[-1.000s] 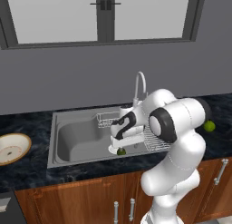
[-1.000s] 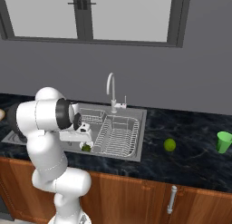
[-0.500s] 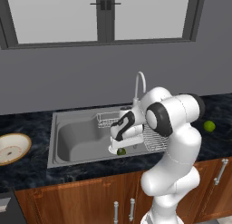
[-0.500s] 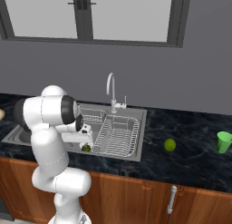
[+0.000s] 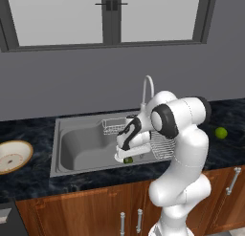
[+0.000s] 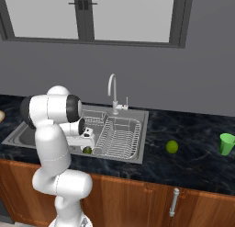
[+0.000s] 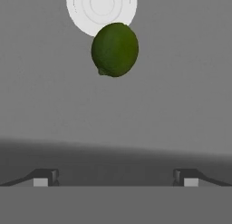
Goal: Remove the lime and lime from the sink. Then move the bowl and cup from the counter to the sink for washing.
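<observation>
A dark green lime (image 7: 114,49) lies on the floor of the sink (image 5: 81,144), just in front of the round white drain (image 7: 101,7). My gripper (image 7: 115,180) hangs open above it, its fingertips (image 7: 45,177) wide apart with nothing between them. From the base views the hand (image 5: 128,151) sits low over that lime (image 5: 128,160), near the sink's front wall. A brighter lime (image 5: 220,133) rests on the counter (image 6: 197,161) to the right of the sink. The green cup (image 6: 226,143) stands further right. At the far left is the tan-rimmed bowl (image 5: 12,156).
A wire dish rack (image 6: 119,136) fills the right part of the basin, right beside my hand. The curved chrome faucet (image 5: 146,89) rises behind the sink. Wooden cabinets (image 6: 137,198) run below the counter, and a window sits above the back wall.
The hand has come down a little toward the dark lime in the sink, and the arm's elbow has shifted slightly. The jaws stay open.
</observation>
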